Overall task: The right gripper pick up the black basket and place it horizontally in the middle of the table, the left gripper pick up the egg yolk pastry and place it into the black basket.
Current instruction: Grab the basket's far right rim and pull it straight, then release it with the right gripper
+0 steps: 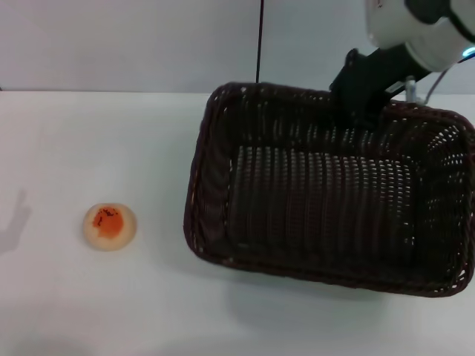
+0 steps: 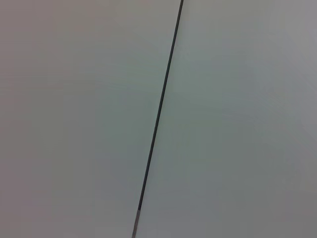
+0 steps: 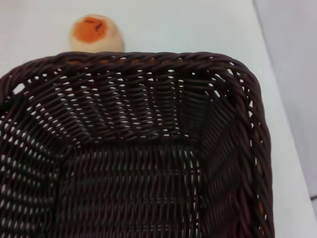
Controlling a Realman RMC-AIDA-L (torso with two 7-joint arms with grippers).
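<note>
Dark woven wicker basket (image 1: 330, 189) on white desk (image 1: 89, 304).
Right hand (image 1: 361, 111) at basket's far rim, grip can't tell; small round cream pastry w/ orange top (image 1: 110, 225) well left of basket.

Plain pale wall (image 2: 74, 119); thin dark seam (image 2: 158, 119) running slantwise across it, end to end.

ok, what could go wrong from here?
1. The right gripper sits at the basket's far rim, a one-edge grip; the basket could tilt or slip if moved.
2. The pastry lies on the table left of the basket; sliding the basket further left could bump it.
</note>
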